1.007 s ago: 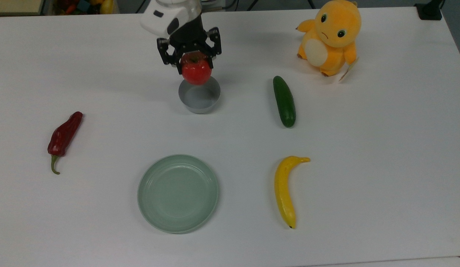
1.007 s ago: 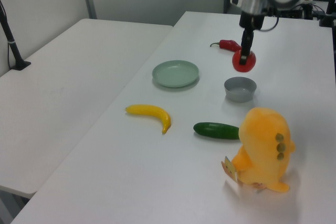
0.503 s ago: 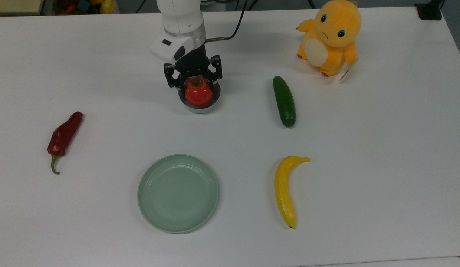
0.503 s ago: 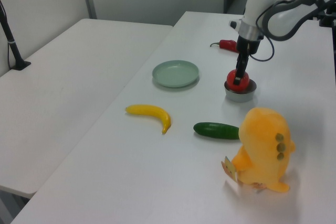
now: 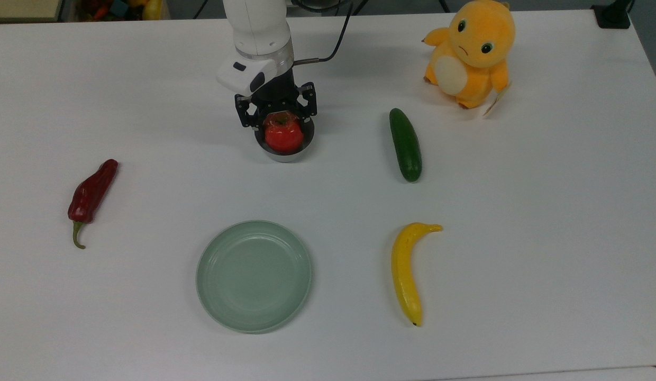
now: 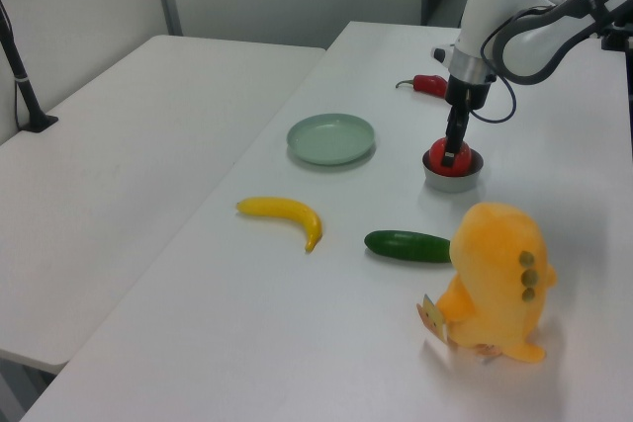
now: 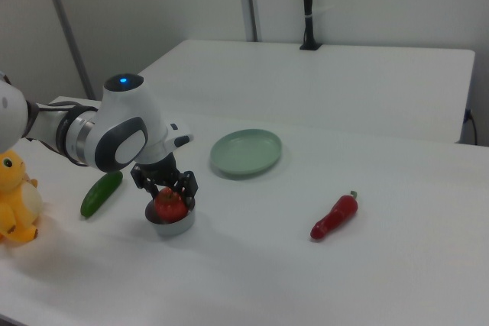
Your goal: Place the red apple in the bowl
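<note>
Now the round, glossy red apple [image 5: 283,134] sits low inside the small, deep grey round bowl [image 5: 284,154], its body ringed by the bowl's straight wall in the top view, and the black two-finger gripper [image 5: 278,112] hangs directly above it, fingers flanking the fruit's upper half. From the top view the fingers look set against the apple's sides, but the gripper is starting to let go of it, though whether the apple's weight rests on the bowl's floor is hidden by the wall. The left view agrees: the apple [image 6: 450,158] fills the bowl [image 6: 453,178] with the gripper [image 6: 451,150] standing straight up over it.

What matters for the coming move is this vertical stack: apple below, gripper above, bowl around both. I judge that the fingers need only spread and rise straight up; any sideways drift risks catching the rim and dragging the bowl across the white bench [image 5: 518,222].
</note>
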Controlling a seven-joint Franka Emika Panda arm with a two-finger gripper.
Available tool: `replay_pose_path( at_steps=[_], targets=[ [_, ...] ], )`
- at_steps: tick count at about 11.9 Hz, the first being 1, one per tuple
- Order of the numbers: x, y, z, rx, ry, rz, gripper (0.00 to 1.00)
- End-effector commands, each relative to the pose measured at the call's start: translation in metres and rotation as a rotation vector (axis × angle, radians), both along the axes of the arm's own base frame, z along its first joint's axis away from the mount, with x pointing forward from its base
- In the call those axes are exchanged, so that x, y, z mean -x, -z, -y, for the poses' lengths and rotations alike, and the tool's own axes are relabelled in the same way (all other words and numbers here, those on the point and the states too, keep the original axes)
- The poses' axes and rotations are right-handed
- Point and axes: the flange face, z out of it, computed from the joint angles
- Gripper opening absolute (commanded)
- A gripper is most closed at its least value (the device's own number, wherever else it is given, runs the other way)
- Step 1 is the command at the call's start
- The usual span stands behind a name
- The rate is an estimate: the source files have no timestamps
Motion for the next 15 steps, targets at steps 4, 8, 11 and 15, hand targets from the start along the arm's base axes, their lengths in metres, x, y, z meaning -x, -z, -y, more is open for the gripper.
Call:
replay_pose_path(
  at_steps=[4,8,11,15],
  targets=[
    [0.003,-0.021,-0.003,-0.018,0.093,-0.002,1.00],
    [-0.006,-0.101,-0.002,-0.041,0.194,-0.095,1.00],
    [-0.002,-0.188,0.011,-0.037,0.221,-0.234,1.00],
    [0.027,-0.270,0.028,-0.016,0.233,-0.258,1.00]
  ],
)
